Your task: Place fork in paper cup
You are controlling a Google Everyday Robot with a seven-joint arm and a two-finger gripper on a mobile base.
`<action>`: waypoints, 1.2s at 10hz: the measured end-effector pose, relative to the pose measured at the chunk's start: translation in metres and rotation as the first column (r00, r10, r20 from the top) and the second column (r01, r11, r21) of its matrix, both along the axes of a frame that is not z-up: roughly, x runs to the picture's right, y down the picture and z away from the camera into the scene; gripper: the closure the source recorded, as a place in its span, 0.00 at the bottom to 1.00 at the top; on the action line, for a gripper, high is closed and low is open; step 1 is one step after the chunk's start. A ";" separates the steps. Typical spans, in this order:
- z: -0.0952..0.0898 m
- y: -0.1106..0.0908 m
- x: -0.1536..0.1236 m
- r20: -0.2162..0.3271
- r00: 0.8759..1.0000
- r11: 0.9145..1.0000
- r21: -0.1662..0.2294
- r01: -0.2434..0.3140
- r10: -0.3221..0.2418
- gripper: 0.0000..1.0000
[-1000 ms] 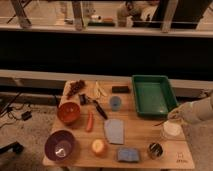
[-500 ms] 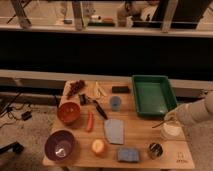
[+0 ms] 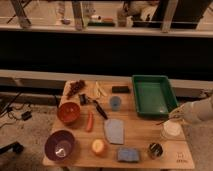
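The paper cup [image 3: 171,130] is short, wide and white and stands upright near the table's right edge. My gripper [image 3: 176,117] comes in from the right on a pale arm and hovers just above and behind the cup. It is shut on the fork [image 3: 164,121], a thin dark utensil that sticks out to the left of the fingers, roughly level, over the cup's far left rim. The fork is outside the cup.
On the wooden table [image 3: 140,137] are a green tray [image 3: 153,94] behind the cup, a shiny metal can [image 3: 155,150] in front of it, a small blue cup [image 3: 115,103], a black-handled utensil [image 3: 100,109], a grey-blue cloth [image 3: 114,131], an orange bowl [image 3: 69,113] and a purple bowl [image 3: 60,145].
My gripper has stayed by the cup with the fork, dipping a little and then shifting slightly right and up. Nothing on the table has moved.
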State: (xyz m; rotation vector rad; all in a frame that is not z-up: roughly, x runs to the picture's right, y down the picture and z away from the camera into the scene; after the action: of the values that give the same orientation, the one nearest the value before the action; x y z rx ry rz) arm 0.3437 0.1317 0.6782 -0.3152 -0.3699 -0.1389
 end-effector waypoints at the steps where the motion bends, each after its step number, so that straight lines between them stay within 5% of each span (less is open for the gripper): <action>1: -0.001 -0.003 0.006 -0.009 1.000 1.000 0.007 -0.007 0.007 0.95; 8: -0.012 -0.018 0.048 -0.091 0.995 0.998 0.055 -0.032 0.037 0.95; 12: -0.030 0.005 0.051 -0.121 0.993 0.999 0.049 0.000 0.006 0.95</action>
State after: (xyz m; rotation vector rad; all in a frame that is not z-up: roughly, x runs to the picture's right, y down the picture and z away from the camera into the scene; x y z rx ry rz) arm 0.3951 0.1370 0.6479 -0.2730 -0.2463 -0.1256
